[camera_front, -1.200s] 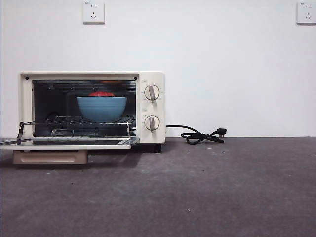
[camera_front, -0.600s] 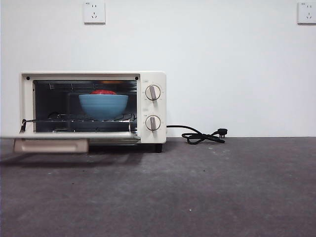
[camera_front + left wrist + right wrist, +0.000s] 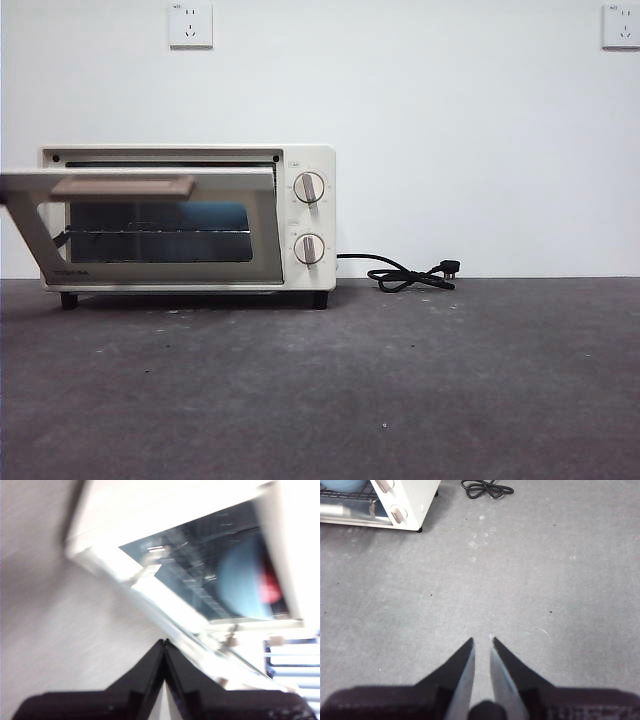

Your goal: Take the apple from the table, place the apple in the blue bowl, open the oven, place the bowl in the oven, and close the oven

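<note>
The cream-white oven (image 3: 305,160) stands at the back left of the table (image 3: 400,380). Its glass door (image 3: 160,235) hangs partly raised, leaning out from the top, with the tan handle (image 3: 122,186) up high. Behind the glass the blue bowl (image 3: 215,216) shows dimly on the rack. The blurred left wrist view shows the blue bowl (image 3: 242,585) inside with the red apple (image 3: 270,587) in it. My left gripper (image 3: 164,642) is shut, close by the door's edge (image 3: 170,605). My right gripper (image 3: 482,640) is shut over bare table, away from the oven (image 3: 415,500). No arm shows in the front view.
A black cord with its plug (image 3: 410,275) lies on the table right of the oven, near the wall. Two wall sockets (image 3: 190,25) (image 3: 620,25) sit high on the white wall. The right wrist view shows the cord (image 3: 487,487) beyond the oven's corner.
The oven door has swung up from lying flat open to most of the way shut. The bowl with the apple stays on the rack inside.
</note>
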